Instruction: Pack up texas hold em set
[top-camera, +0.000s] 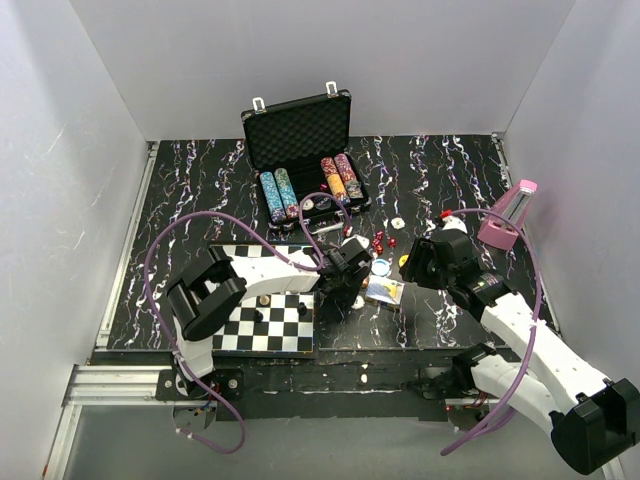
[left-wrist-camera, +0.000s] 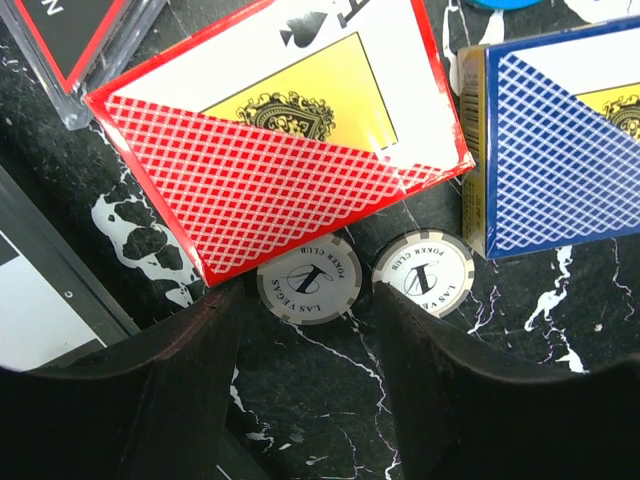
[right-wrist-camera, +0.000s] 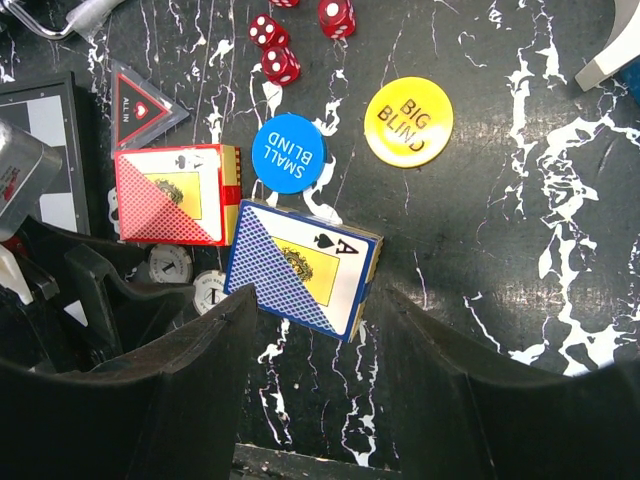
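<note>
1. Texas hold em set pieces are found in two places. A black ribbed briefcase (top-camera: 300, 130) stands open at the upper centre of the overhead view with multicoloured chip rows (top-camera: 280, 195) seated in it. Loose pieces lie below it on the dark marbled table (top-camera: 190, 200).
2. In the left wrist view, a left-hand grey-and-white poker chip (left-wrist-camera: 307, 280) and a second grey-and-white chip (left-wrist-camera: 423, 272) lie flat side by side. They sit just below a red card deck (left-wrist-camera: 270, 160).
3. The left gripper (left-wrist-camera: 312, 310) is held spread, with nothing pinched. The left-hand chip is framed between its fingertips, and the second chip lies just outside the right finger.
4. The right gripper (right-wrist-camera: 315, 310) is likewise spread. The near corner of a blue card deck (right-wrist-camera: 300, 265) is bracketed by its fingers, with the deck's long axis diagonal to them. Contact cannot be told.
5. The chips are judged nearer the left arm and the blue deck nearer the right. The briefcase lies beyond both, toward the upper frame.
</note>
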